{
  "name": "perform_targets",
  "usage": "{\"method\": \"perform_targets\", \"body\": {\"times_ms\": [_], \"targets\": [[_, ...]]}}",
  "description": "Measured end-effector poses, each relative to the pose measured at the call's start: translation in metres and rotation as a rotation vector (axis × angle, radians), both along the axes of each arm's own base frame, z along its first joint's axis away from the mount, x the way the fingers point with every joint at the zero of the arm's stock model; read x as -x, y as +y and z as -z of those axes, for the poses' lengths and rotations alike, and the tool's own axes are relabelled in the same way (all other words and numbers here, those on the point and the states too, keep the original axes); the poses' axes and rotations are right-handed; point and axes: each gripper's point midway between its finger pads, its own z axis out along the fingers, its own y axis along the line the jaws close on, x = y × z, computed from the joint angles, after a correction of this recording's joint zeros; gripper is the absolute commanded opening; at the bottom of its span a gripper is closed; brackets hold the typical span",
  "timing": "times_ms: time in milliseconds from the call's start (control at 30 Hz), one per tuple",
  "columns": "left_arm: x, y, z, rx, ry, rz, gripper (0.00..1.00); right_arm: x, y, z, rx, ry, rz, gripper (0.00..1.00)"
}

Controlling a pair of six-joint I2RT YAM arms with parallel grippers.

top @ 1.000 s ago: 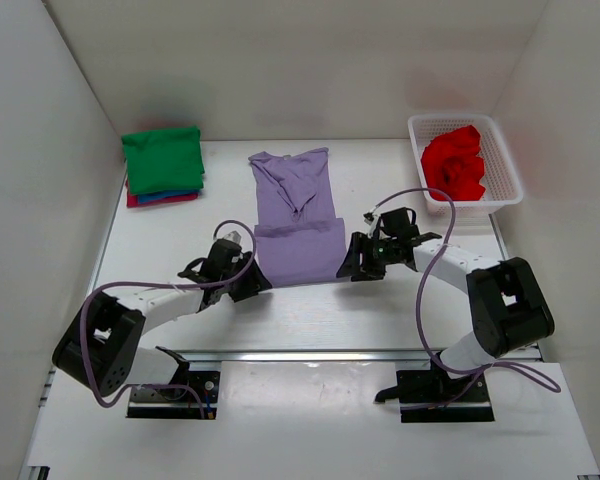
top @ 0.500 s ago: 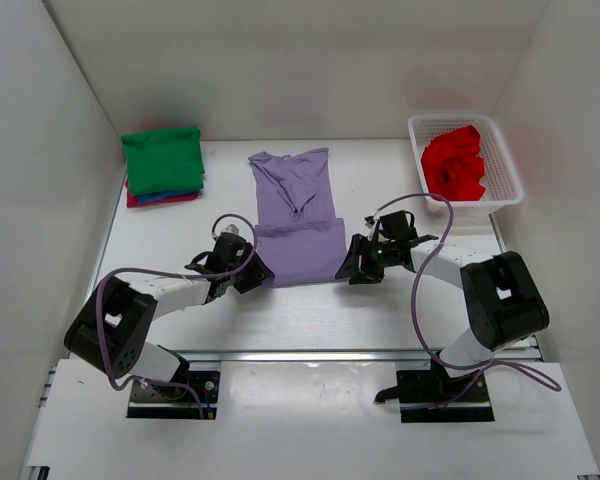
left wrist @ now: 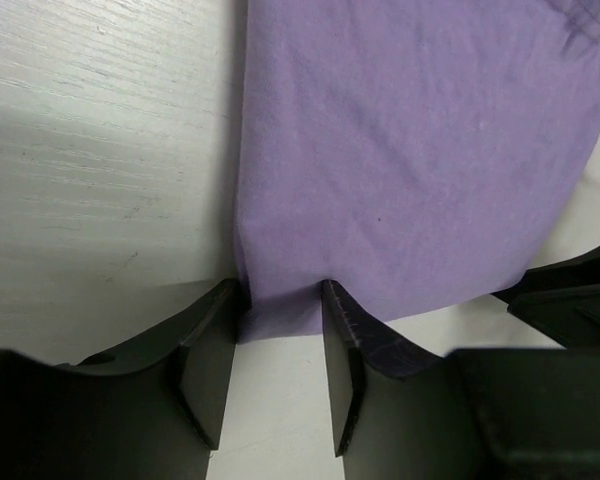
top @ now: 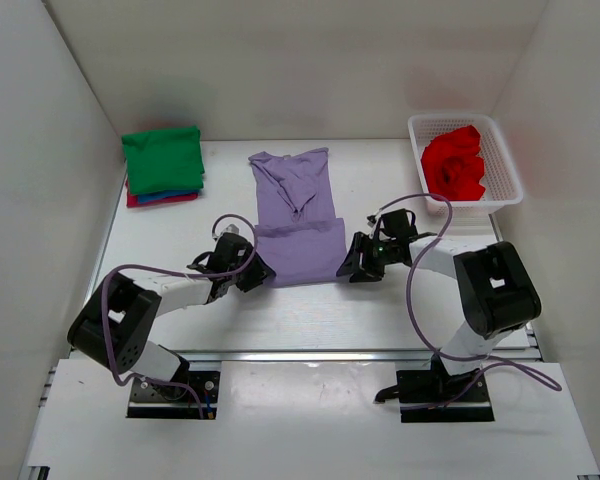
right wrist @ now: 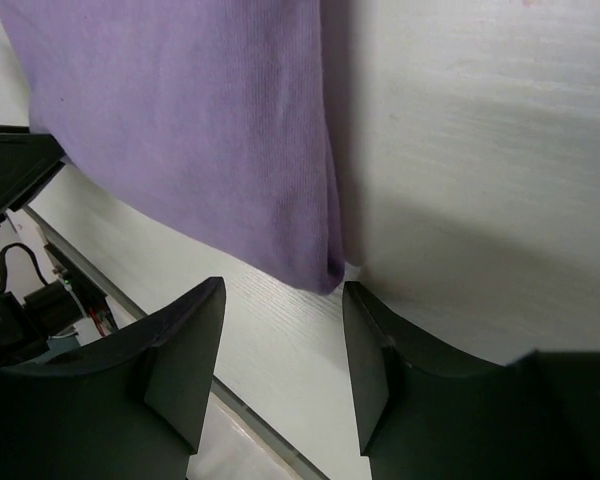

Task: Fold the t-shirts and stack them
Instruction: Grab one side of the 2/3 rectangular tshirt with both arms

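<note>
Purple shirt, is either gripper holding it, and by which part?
Neither holds it. The left gripper is open, with the near left corner of the purple shirt between its jaws; the right gripper is open at the near right corner.

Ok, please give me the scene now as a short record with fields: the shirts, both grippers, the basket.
shirt in work: lavender t-shirt, lying mid-table
left gripper: open, the shirt's near-left corner between its fingers
right gripper: open, just short of the near-right corner
folded stack: far left, green t-shirt on top
basket: far right, holds a crumpled red t-shirt
</note>
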Motion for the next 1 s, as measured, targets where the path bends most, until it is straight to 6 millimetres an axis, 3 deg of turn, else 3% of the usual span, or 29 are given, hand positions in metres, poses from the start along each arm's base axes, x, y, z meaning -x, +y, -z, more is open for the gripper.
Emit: {"method": "perform_targets", "body": {"times_ms": [167, 200, 267, 300, 333, 367, 633, 767, 1000], "targets": [[0.002, 0.000, 0.003, 0.001, 0.009, -0.004, 0.34, -0.006, 0.004, 0.001, -0.031, 0.000, -0.008, 0.45], [0.004, 0.000, 0.005, 0.002, 0.012, -0.004, 0.30, -0.008, 0.005, 0.001, -0.038, 0.000, -0.005, 0.38], [0.005, 0.000, 0.006, 0.007, 0.017, -0.005, 0.09, -0.009, 0.006, 0.003, -0.047, 0.004, -0.008, 0.30], [0.007, 0.000, 0.008, 0.005, 0.021, -0.004, 0.06, -0.010, 0.007, 0.005, -0.054, 0.011, -0.008, 0.26], [0.007, -0.001, 0.008, 0.009, 0.021, -0.001, 0.00, -0.009, 0.008, 0.006, -0.061, 0.019, -0.010, 0.08], [0.007, -0.001, 0.008, 0.011, 0.020, -0.001, 0.00, -0.009, 0.010, 0.008, -0.069, 0.020, -0.015, 0.00], [0.016, 0.001, 0.008, 0.024, 0.024, 0.024, 0.00, 0.000, 0.010, 0.012, -0.085, 0.030, -0.028, 0.00], [0.041, 0.006, 0.008, 0.015, 0.062, 0.068, 0.00, 0.030, 0.010, 0.006, -0.062, 0.033, -0.075, 0.00], [0.106, 0.019, 0.006, 0.035, 0.125, 0.160, 0.00, 0.097, 0.012, -0.011, -0.063, 0.029, -0.171, 0.00]]}}
